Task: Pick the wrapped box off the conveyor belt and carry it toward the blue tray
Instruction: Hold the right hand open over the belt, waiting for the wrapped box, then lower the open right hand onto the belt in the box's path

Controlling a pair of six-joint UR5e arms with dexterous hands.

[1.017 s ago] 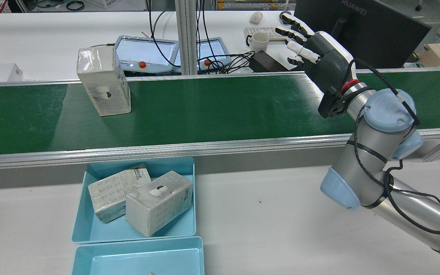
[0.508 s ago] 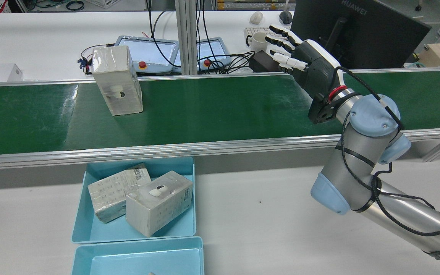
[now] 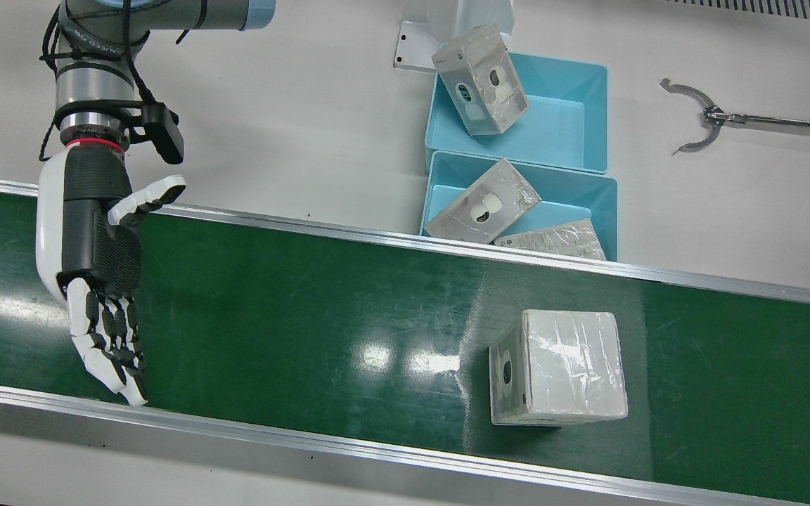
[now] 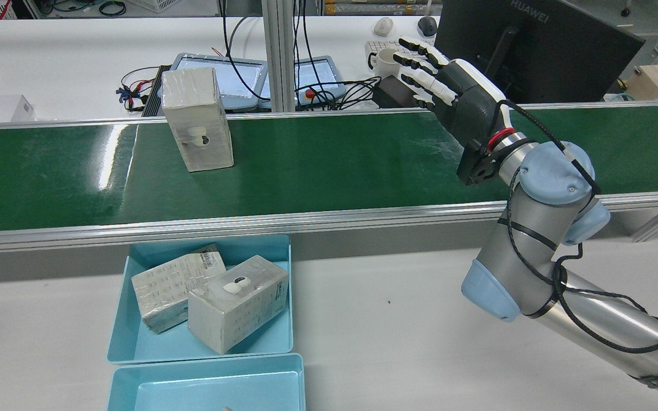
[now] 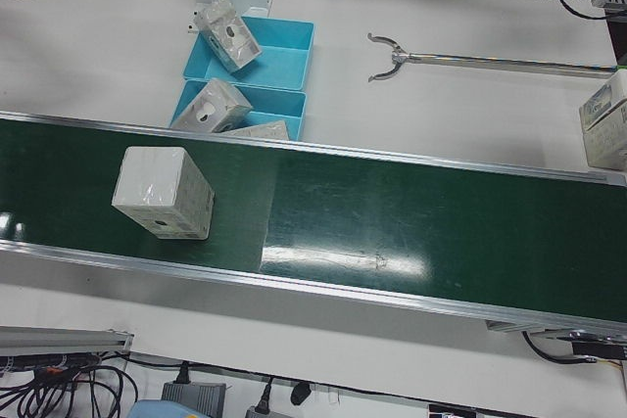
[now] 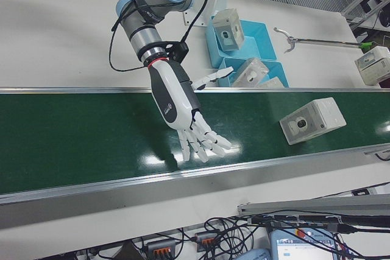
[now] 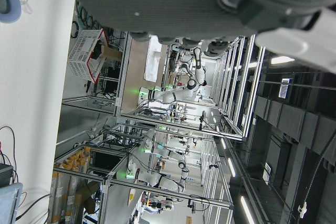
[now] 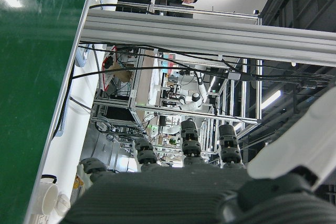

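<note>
Box (image 4: 197, 127) status: wrapped in clear film, standing upright on the green conveyor belt (image 4: 329, 165), near its far edge in the rear view. Compared with the rear view half a second ago, the box has travelled further right along the belt and now stands in front of the left teach pendant (image 4: 217, 80). It touches nothing but the belt.

Right hand (image 4: 449, 85): held above the belt, well to the right of the box, fingers (image 4: 417, 60) spread apart and extended toward the far side, holding nothing. Since the earlier frame the hand has shifted slightly left and the forearm has turned a little. In the front view the same hand (image 3: 95, 274) points across the belt with the thumb (image 3: 148, 199) splayed out.

Left hand: only a blurred part of its palm (image 7: 173, 3), the fingertips and part of the thumb appear in its own camera; finger position cannot be told.

Blue tray (image 4: 203, 342): on the white table (image 4: 397, 325), near side of the belt, already containing two wrapped boxes (image 4: 209, 299). A second blue tray (image 4: 206, 388) sits directly nearer.
</note>
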